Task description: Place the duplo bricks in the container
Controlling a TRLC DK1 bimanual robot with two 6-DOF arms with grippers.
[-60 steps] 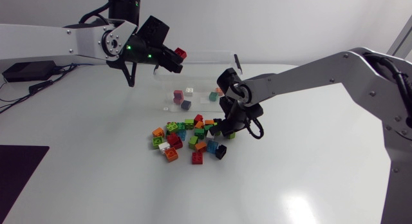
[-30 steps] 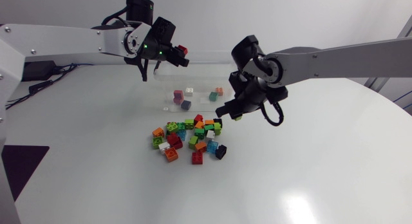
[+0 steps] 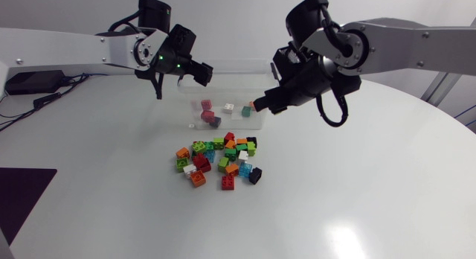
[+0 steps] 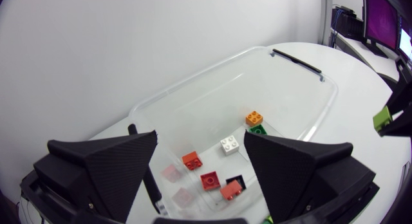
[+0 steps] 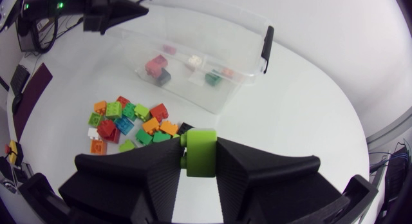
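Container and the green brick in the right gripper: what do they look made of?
The container looks like clear, thin plastic: bricks inside show through its walls. The green brick in the right gripper looks like opaque, smooth moulded plastic with even colour; probably hard, judging by its crisp edges.

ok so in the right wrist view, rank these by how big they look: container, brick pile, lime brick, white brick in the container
1. container
2. pile
3. lime brick, held right at the camera, so nearness inflates it
4. white brick, far off, so its real size against the lime one is unsure
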